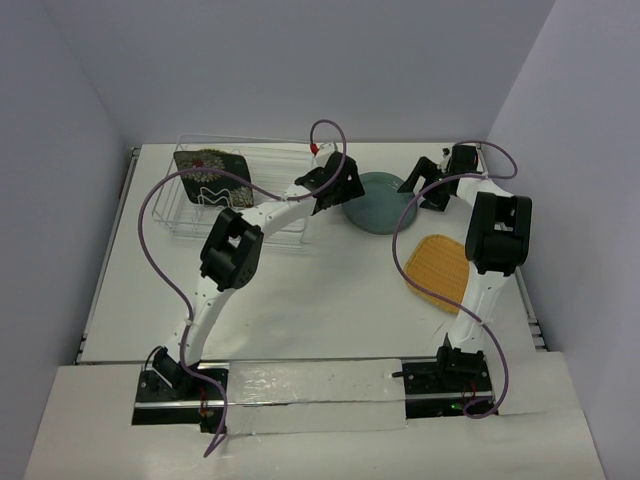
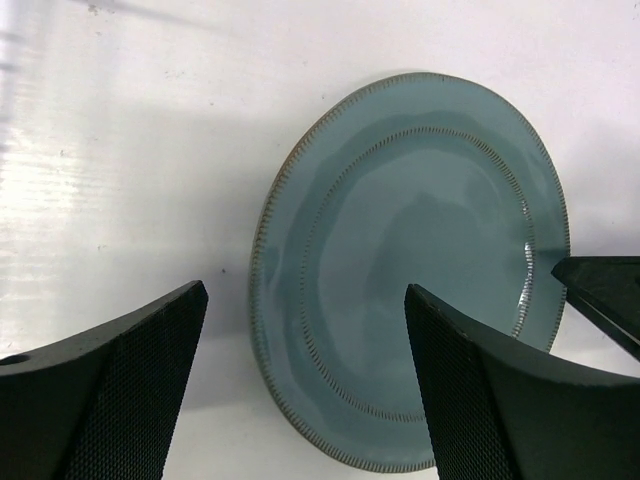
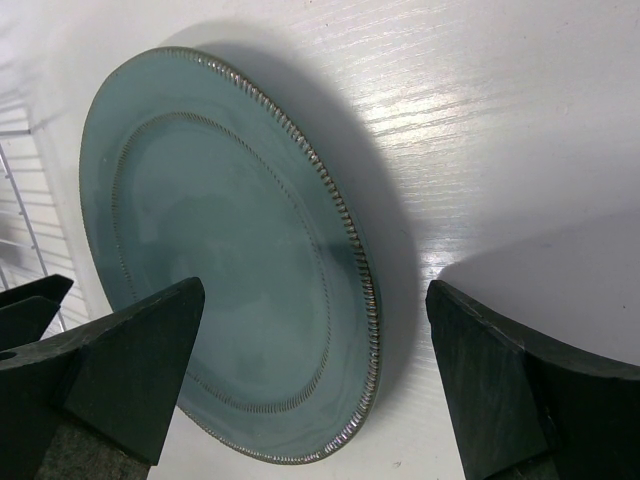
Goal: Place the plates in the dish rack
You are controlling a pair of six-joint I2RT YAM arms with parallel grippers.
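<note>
The round teal-grey plate [image 1: 383,204] lies on the table right of the dish rack [image 1: 262,222]. My left gripper [image 1: 338,190] is open over the plate's left rim, and the plate [image 2: 420,250] shows between its fingers [image 2: 130,380]. My right gripper [image 1: 427,183] is open at the plate's right rim, and the rim [image 3: 360,300] sits between its fingers [image 3: 520,380]. The square black flowered plate [image 1: 212,176] stands in the rack's left end. The orange woven plate [image 1: 440,268] lies flat at the right. The yellow plate is out of view.
The clear rack stands at the back left, and its wires [image 3: 22,200] show at the left edge of the right wrist view. The right gripper's fingertip [image 2: 605,295] shows in the left wrist view. White walls close in the table at the back and sides.
</note>
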